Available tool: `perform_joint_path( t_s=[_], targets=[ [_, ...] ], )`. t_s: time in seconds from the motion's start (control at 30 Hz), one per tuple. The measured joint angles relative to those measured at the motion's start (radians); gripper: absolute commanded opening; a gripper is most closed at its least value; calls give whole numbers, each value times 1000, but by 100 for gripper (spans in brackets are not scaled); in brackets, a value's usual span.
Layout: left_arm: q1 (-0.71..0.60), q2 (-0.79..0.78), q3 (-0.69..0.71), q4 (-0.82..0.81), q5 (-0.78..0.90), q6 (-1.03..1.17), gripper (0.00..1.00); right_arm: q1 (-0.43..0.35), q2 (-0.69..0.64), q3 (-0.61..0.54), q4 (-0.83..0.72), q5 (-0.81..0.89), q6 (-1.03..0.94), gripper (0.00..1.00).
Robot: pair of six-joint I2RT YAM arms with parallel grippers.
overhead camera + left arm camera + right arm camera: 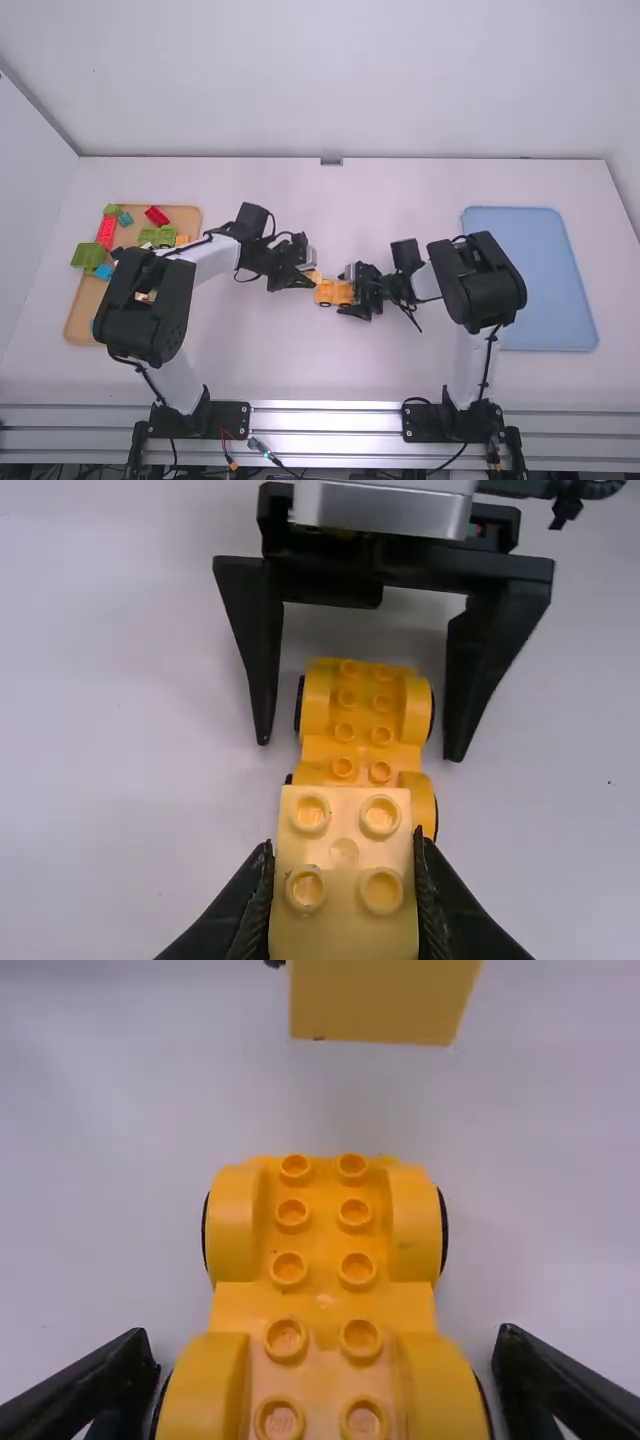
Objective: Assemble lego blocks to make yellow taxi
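The yellow toy car base (pixel 325 1300), made of shiny plastic with bumps on top and black wheels, sits on the white tabletop (pixel 250 370) between the two arms. Its long way runs side to side in the high view, one end to the left arm and one end to the right arm. I can't tell which end is its front. The left gripper (pixel 308 279) has its jaws squeezed on a pale yellow square plastic block (pixel 344 885) with four bumps, near the car's left end. The right gripper (pixel 350 293) has its jaws wide apart, one on each side of the car's right end. A tan tray (pixel 82 305) of colorful blocks is far left, and a flat blue tray (pixel 530 285) is far right.
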State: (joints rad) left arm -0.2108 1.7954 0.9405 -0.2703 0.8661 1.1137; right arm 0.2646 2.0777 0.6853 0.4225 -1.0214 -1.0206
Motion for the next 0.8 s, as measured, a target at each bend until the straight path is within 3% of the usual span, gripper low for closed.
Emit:
perform_joint_path(
  t_s=[0.13, 0.37, 0.57, 0.8],
  targets=[
    [0, 0, -51, 97, 38, 50, 2, -2, 0, 0, 0, -5, -1, 62],
    [-10, 0, -169, 381, 76, -55, 2, -2, 0, 0, 0, -11, 0, 46],
    [-62, 0, -228, 483, 71, -114, 2, -2, 0, 1, 0, -12, 0, 45],
    [-88, 0, -227, 493, 29, -166, 2, -2, 0, 1, 0, -11, 0, 46]
  ],
)
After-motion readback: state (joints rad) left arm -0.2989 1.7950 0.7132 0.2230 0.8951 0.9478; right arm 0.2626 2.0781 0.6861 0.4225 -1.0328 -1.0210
